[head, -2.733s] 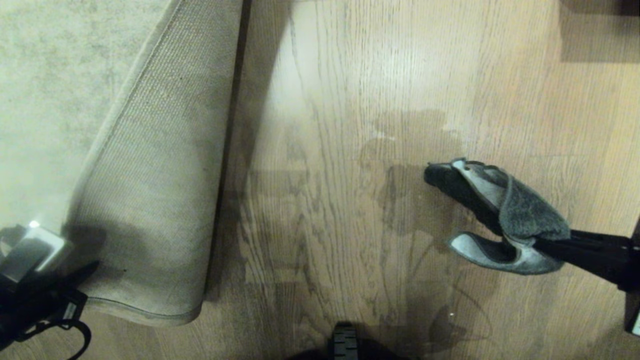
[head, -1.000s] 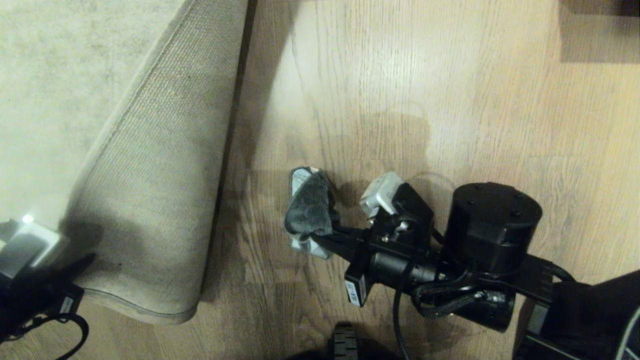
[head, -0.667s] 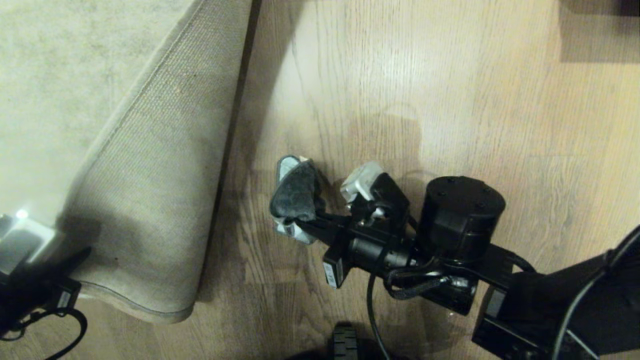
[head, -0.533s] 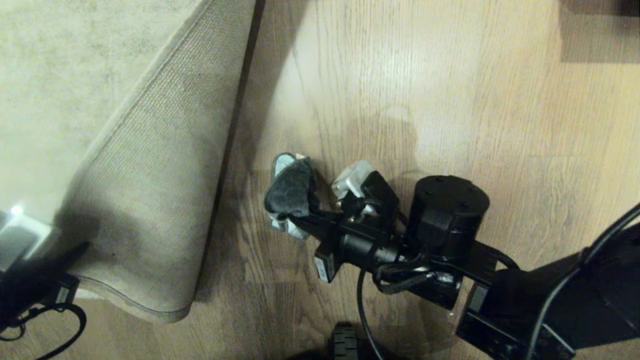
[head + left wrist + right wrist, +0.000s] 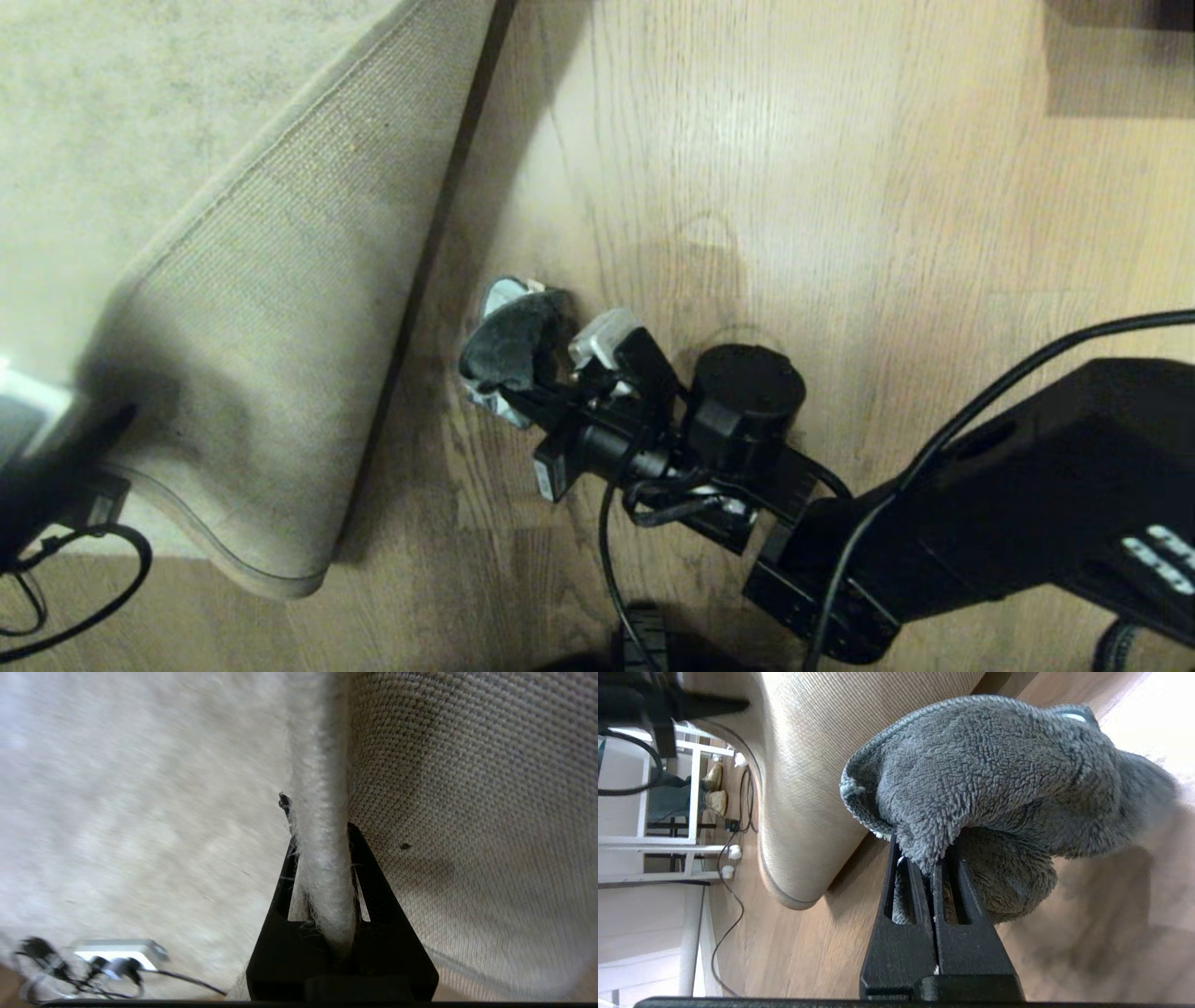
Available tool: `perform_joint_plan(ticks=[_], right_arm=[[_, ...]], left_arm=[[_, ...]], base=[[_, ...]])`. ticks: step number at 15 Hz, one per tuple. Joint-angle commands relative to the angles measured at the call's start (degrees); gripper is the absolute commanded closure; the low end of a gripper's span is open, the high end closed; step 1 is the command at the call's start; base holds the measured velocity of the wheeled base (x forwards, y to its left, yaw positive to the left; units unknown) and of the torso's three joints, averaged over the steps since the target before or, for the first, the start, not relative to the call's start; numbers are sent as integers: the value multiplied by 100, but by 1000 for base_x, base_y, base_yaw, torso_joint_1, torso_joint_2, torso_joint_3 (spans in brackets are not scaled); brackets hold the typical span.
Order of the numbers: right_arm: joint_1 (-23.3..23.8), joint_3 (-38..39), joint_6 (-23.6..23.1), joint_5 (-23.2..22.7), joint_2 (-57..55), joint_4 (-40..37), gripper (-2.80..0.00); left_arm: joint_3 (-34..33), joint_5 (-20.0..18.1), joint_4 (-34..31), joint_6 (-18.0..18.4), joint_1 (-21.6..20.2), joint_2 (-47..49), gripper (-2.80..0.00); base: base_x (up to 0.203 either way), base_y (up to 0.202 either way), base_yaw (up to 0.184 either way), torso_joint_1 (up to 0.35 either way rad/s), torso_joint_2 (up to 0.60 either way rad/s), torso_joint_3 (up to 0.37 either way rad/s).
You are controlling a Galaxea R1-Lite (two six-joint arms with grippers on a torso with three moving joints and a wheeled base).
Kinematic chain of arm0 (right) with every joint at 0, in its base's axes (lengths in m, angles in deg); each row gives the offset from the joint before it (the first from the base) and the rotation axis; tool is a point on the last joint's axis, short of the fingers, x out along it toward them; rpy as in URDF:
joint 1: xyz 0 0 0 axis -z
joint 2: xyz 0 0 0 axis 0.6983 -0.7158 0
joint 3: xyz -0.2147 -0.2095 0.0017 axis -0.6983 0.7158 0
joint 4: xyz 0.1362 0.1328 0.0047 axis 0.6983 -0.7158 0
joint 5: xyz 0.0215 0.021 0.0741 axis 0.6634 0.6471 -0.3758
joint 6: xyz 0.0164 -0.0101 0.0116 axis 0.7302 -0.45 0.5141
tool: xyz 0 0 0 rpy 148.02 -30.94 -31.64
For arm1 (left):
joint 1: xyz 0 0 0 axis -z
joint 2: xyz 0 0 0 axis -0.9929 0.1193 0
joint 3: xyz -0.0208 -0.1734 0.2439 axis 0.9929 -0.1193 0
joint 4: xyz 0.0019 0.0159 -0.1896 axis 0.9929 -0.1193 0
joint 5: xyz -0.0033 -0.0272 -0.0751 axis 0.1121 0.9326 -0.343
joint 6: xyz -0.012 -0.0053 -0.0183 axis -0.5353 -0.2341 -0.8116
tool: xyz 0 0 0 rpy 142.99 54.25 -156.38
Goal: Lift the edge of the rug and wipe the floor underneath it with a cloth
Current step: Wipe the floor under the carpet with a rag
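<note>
The floor (image 5: 840, 187) of light wood-grain planks was seen across most of the head view, extending ahead of and to both sides of the right gripper. The rug (image 5: 112, 121) was laid to the left of that gripper, its pale pile side up beyond the fold line. The rug edge (image 5: 252, 373) was held raised and turned back, so that the tan woven backing was exposed and a dark shadow was cast on the planks just beside it.

The left gripper (image 5: 322, 858) was located at the lifted border, low at the left margin of the head view. Its two black fingers (image 5: 373, 882) were closed on the rug edge, with the pile on one side of the jaws and the woven backing on the other.

The right gripper (image 5: 931, 868) was extended on its black arm (image 5: 980, 523) from the lower right. Its jaws were closed tight on the cloth (image 5: 980, 779), which was bunched over and ahead of the fingertips. The dark grey cloth (image 5: 509, 347) was positioned low over the planks, near the shadow line of the raised backing; contact with the floor could not be confirmed. Black cables (image 5: 733, 849) were observed on the planks beyond the rug corner.
</note>
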Motion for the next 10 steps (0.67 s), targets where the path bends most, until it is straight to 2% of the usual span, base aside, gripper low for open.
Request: perform_joint_plan(ticks=[1,6,10], right_arm=[[10,-346,19,-5,-446,59,0],[191,-949,154,-3,-919,222,0],[363,-1465,241,-1,-1239,239,0]], left_arm=[[-2,35,581,-28,-2,361,0],[10,443,1939,-188,5,1388,0],[5,564,2048,-185,33,1453,0]], base=[[0,0,0,0,0,0],[0,0,0,0,0,0],[0,0,0,0,0,0]])
